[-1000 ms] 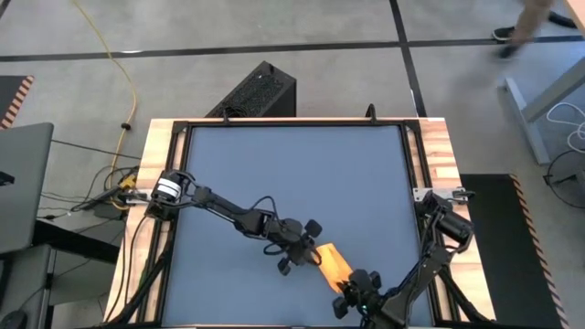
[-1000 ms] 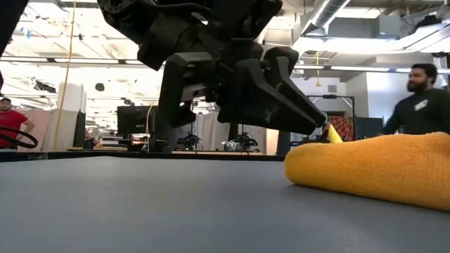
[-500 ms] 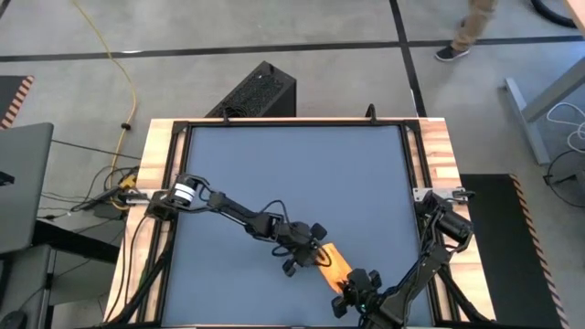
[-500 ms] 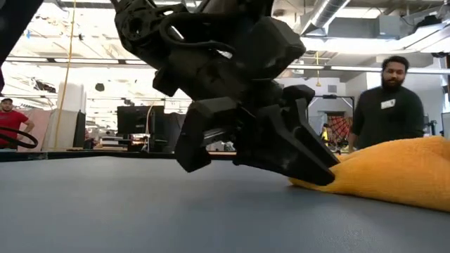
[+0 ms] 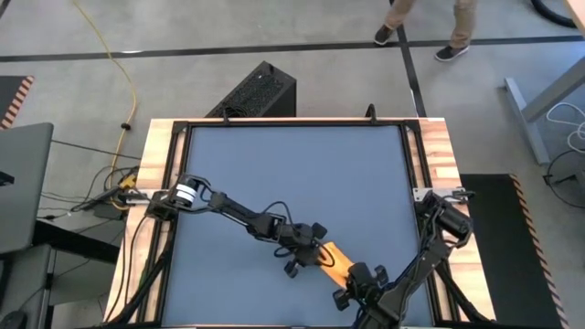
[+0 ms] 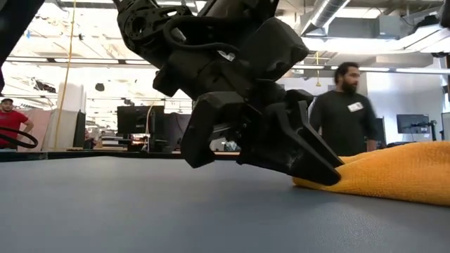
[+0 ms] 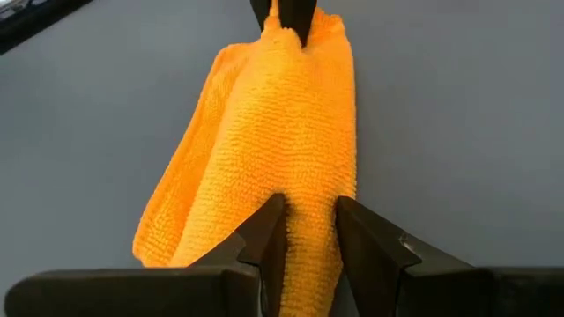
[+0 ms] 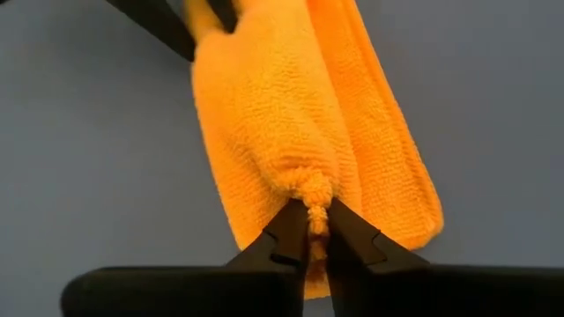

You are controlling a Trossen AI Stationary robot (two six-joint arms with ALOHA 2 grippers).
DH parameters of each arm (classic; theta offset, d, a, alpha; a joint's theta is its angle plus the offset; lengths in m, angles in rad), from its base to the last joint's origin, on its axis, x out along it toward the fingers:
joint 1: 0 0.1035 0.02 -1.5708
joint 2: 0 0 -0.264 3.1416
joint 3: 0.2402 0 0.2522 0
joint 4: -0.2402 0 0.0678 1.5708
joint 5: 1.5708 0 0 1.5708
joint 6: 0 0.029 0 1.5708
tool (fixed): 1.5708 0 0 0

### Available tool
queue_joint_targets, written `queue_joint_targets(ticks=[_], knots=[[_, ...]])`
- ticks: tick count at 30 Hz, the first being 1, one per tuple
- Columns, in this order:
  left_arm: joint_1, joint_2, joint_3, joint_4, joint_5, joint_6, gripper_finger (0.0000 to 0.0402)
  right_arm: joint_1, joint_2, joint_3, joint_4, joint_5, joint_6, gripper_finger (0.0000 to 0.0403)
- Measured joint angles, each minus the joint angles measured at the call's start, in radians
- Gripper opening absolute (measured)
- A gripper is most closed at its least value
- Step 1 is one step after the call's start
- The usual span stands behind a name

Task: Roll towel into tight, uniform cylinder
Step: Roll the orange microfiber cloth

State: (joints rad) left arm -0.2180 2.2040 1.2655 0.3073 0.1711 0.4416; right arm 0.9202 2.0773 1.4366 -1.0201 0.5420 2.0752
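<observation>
The towel (image 5: pixel 335 264) lay bunched into a short, loose roll near the front edge of the worktop (image 5: pixel 292 174), toward the right side, stretched between the two arms. The left gripper (image 7: pixel 307 231) was lowered around one end of it, not yet closed, cloth filling the narrow gap between its fingers, and the right gripper (image 8: pixel 315 231) pinched a small tuft at the opposite end, its fingers nearly together on that fold. Judged from this, the step in hand was tightening the roll: to do it well both ends would need to turn together and evenly, with light tension along the length, so that the loose side flap is drawn in rather than left trailing and the thickness comes out equal from end to end. The right wrist view showed that flap clearly, a second layer lying flat beside the main bulge, which the high view reduced to a small orange-yellow patch between the two wrists. The low view showed the left gripper's fingertips down at the worktop with the towel's end wedged against them, its height and sag visible there, and a person (image 6: pixel 348 109) standing in the room beyond. Only the high view placed the towel on the worktop as a whole.
</observation>
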Motion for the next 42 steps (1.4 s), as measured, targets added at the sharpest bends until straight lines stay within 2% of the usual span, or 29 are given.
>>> queue_joint_targets(ticks=[6, 14, 19, 22, 24, 27, 31, 36, 42], knots=[[0.0, -0.014, 0.051, -0.093, -0.031, -0.07, 0.009, -0.031, -0.002, 0.001, -0.004, -0.069, -0.007, 0.0091], [0.0, -0.133, 0.053, -0.189, -0.041, -0.058, 0.009, -0.033, -0.002, 0.0, -0.03, -0.119, -0.03, 0.0154], [0.014, -0.238, 0.038, -0.229, 0.087, -0.06, 0.009, -0.034, -0.001, -0.001, -0.04, -0.13, -0.029, 0.0178], [0.021, -0.305, -0.025, -0.162, 0.153, -0.066, 0.0085, -0.034, 0.0, -0.001, -0.05, -0.137, -0.015, 0.0184], [0.019, -0.329, -0.079, -0.089, 0.152, -0.064, 0.0078, -0.034, 0.0, -0.001, -0.053, -0.14, -0.007, 0.0185], [-0.01, -0.319, -0.136, -0.001, 0.089, -0.049, 0.0069, -0.035, 0.0, -0.001, -0.055, -0.144, -0.006, 0.0185], [-0.051, -0.268, -0.14, 0.032, 0.005, 0.056, 0.0064, -0.046, 0.0, -0.001, -0.057, -0.153, -0.004, 0.0185], [-0.064, -0.173, -0.097, 0.058, -0.032, 0.147, 0.0065, -0.058, 0.0, -0.001, -0.055, -0.158, -0.004, 0.0185], [-0.064, -0.096, -0.023, 0.058, -0.115, 0.151, 0.0065, -0.06, 0.001, -0.002, -0.046, -0.17, 0.005, 0.0185]])
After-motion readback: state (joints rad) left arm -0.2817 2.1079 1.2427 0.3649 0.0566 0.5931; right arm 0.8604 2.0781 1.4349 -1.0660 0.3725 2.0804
